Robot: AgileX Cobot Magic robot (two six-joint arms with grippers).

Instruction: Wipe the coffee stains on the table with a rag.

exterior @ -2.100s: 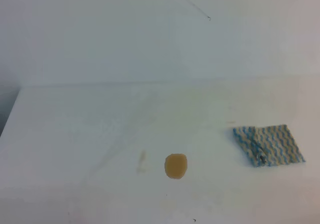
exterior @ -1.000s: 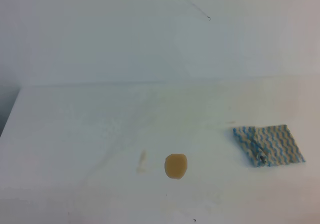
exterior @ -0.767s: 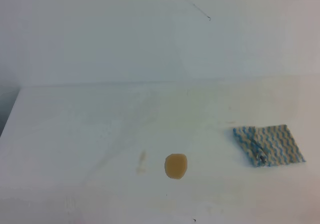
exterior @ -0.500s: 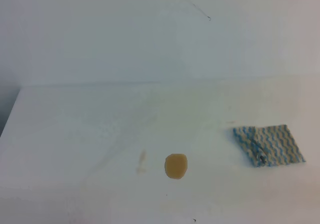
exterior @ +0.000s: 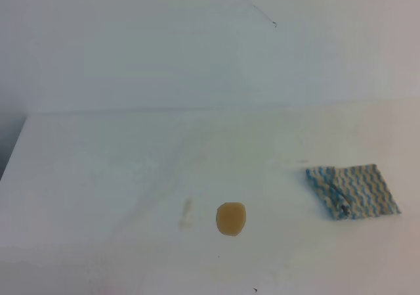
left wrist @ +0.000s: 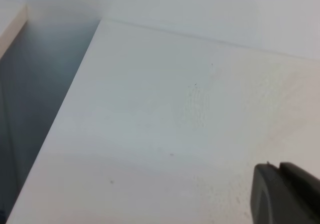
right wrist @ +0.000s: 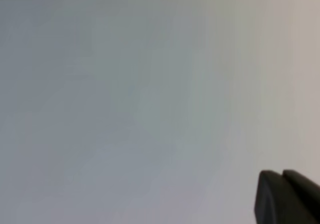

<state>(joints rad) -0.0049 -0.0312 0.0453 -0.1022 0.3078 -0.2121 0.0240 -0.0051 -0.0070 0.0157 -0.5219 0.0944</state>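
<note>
In the exterior high view the round tan-brown coffee blot (exterior: 231, 219) lies on the white table (exterior: 98, 177) near the front, with the faint pale beige streak (exterior: 187, 213) just left of it. The blue-and-white zigzag rag (exterior: 352, 191) lies flat at the right, partly folded, well apart from the stains. No gripper shows in that view. In the left wrist view my left gripper (left wrist: 276, 165) shows only as dark fingers pressed together at the lower right, above bare tabletop (left wrist: 165, 114). My right gripper (right wrist: 280, 172) looks the same against a blank pale surface.
The table's left edge drops into a dark gap (exterior: 6, 144), also seen in the left wrist view (left wrist: 30, 109). A white wall (exterior: 197, 45) stands behind the table. Tiny dark specks (exterior: 255, 290) dot the front.
</note>
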